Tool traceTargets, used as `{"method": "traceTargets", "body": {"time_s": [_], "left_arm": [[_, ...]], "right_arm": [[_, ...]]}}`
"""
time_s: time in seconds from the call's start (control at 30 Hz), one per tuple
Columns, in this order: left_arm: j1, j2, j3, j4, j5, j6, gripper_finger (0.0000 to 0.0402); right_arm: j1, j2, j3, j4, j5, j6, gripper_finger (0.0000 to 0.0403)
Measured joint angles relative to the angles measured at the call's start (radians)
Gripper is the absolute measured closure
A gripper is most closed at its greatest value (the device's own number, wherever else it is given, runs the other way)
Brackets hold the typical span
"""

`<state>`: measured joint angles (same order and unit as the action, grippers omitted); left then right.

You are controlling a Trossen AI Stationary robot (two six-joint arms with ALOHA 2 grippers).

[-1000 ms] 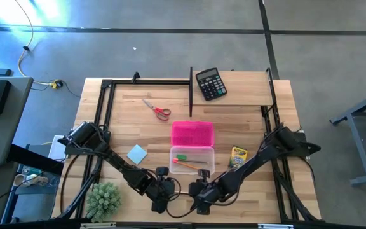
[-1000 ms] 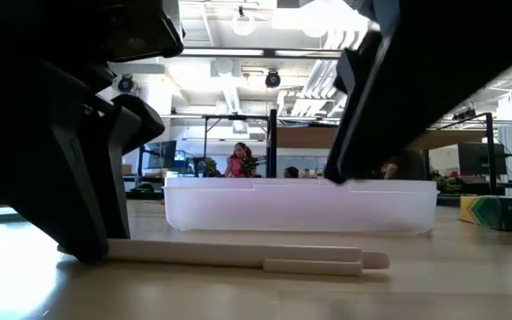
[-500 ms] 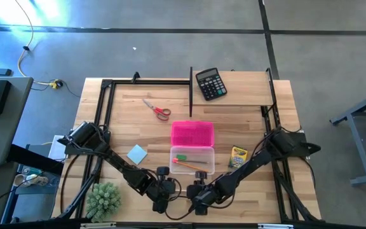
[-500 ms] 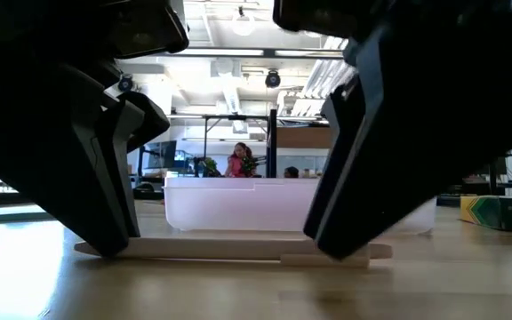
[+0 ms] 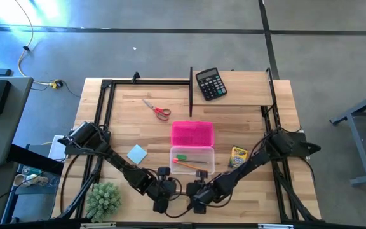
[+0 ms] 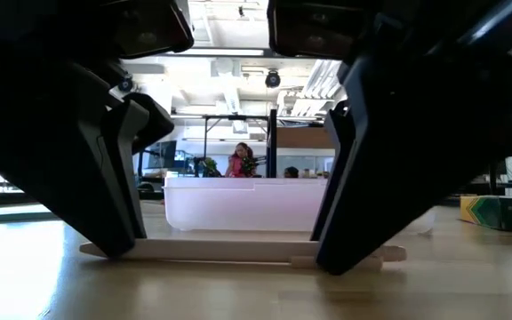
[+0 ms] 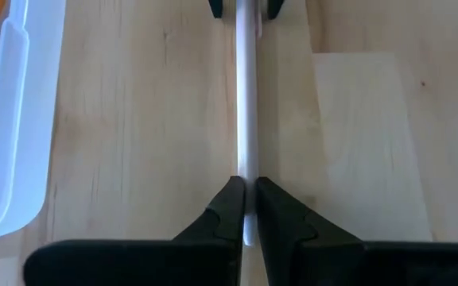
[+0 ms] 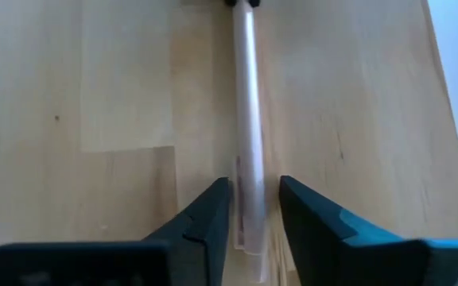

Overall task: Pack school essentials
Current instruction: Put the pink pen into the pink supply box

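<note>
**Both grippers met on one pale pencil at the table's front edge**

A thin pale pencil [image 6: 238,252] lay flat on the wooden table [image 5: 246,95], near the front edge and just in front of the clear plastic case [image 5: 192,159]. The left gripper [image 7: 246,208] stood at one end of it with its jaws pressed together on the shaft, so that the pencil ran out from between the fingertips toward the other arm. The right gripper [image 8: 250,208] stood at the opposite end, its jaws spread a little to either side of the pencil, with a gap visible between each finger and the shaft; the pencil lay between them, not pinched.

Inside the case lay a small green eraser [image 5: 182,156] and an orange pencil [image 5: 189,165]. The pink lid [image 5: 192,133] sat just behind the case. The light-blue notepad [image 5: 136,153] lay to the case's left, the crayon box [image 5: 237,156] to its right, the red-handled scissors [image 5: 157,109] farther back, well apart.
</note>
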<state>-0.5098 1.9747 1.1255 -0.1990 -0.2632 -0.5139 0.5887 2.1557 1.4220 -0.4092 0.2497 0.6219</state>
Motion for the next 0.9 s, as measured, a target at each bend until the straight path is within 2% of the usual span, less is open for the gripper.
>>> {"method": "traceTargets", "body": {"time_s": [0.2,0.43,0.9], "left_arm": [[0.002,0.001,-0.001,0.027,0.019,-0.016,0.0385],[0.016,0.001,-0.001,0.034,0.021,-0.025,0.0385],[0.019,-0.001,-0.001,0.042,0.020,-0.025,0.0385]], "right_arm": [[-0.002,0.001,-0.001,-0.016,-0.022,0.000,0.0346],[-0.003,0.001,-0.002,-0.028,-0.050,0.000,0.0380],[-0.001,0.002,0.022,-0.050,-0.050,-0.019,0.0386]]}}
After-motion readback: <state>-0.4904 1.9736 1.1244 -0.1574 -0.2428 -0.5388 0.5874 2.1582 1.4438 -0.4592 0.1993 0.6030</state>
